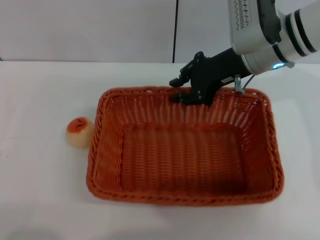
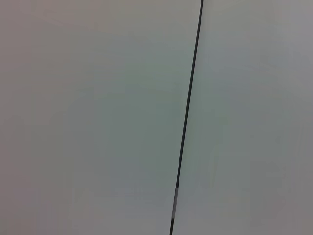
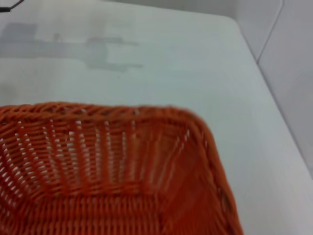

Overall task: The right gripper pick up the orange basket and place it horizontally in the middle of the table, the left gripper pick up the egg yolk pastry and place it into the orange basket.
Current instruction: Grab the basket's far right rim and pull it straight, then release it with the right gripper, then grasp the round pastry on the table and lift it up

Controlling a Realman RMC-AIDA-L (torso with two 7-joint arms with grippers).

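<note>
The orange basket (image 1: 185,155) lies flat on the white table (image 1: 40,200), its long side running left to right, and nothing is in it. A corner of the basket (image 3: 112,171) fills the lower left of the right wrist view. My right gripper (image 1: 179,90) hovers at the basket's far rim, opening, one finger on each side of the braid. The egg yolk pastry (image 1: 80,131) sits on the table just left of the basket, close to its left wall. My left gripper is out of view; the left wrist view holds only a pale wall with a dark seam (image 2: 188,117).
A pale wall with a vertical dark seam (image 1: 175,30) rises behind the table. The white right arm (image 1: 270,30) reaches in from the upper right above the basket's far right corner.
</note>
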